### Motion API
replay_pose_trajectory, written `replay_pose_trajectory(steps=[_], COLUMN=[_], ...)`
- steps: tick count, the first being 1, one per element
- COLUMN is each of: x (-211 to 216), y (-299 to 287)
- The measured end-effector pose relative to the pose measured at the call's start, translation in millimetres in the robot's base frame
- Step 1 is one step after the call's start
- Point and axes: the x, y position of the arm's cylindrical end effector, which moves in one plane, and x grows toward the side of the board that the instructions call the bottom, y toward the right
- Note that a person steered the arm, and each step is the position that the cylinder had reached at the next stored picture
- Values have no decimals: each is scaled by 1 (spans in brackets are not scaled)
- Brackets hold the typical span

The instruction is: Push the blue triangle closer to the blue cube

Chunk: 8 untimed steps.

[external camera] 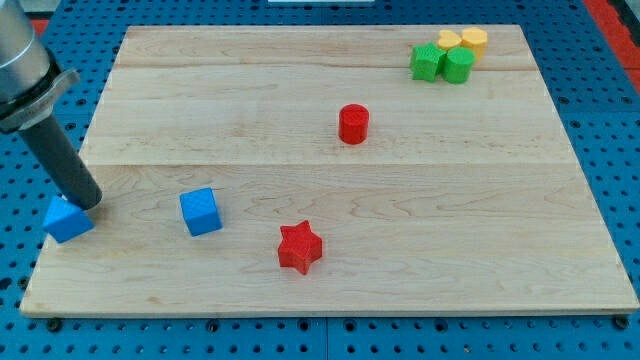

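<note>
Wooden board (330, 150), blue pegboard around. My tip (90, 203), jawless rod, touching blue triangle (68, 219) upper right; blue cube (201, 211) lying rightward, wrong side for pushing.

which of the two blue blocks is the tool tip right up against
The blue triangle at the board's left edge: my tip sits at its upper right corner. The blue cube stands apart, further toward the view's right.
</note>
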Motion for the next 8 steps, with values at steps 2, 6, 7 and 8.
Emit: replay_pose_trajectory(steps=[2, 6, 7, 8], x=[-28, 18, 14, 13], y=[-44, -31, -3, 103])
